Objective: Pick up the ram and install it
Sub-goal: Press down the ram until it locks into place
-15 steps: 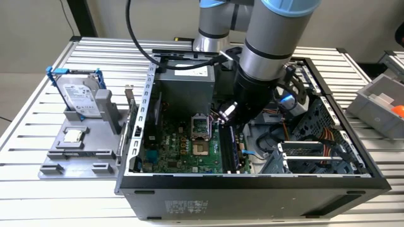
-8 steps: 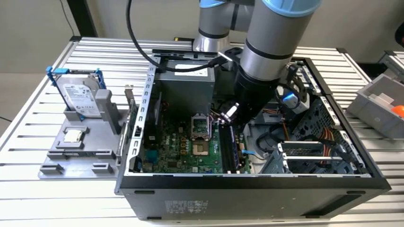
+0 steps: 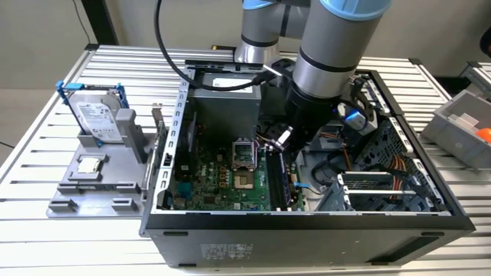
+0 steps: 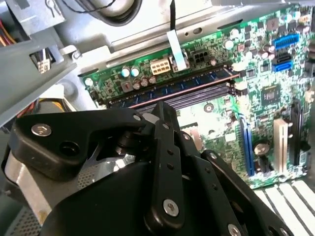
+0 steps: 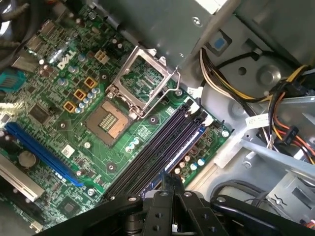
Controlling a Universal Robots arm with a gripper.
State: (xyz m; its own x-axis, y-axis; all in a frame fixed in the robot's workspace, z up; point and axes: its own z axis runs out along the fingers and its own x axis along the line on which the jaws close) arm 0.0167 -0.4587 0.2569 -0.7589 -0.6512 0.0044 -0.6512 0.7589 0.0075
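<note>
Gripper (image 5: 170, 189) above possibly seated ram (image 5: 173, 162).

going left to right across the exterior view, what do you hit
hard drive standing in the grey holder → small square chip lying on that holder → open computer case → motherboard → ram in its slot under the arm → grey bin

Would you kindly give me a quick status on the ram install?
Gripper down inside the case, over the memory slots. Ram lying along the slots. Nothing seen in the way.
</note>
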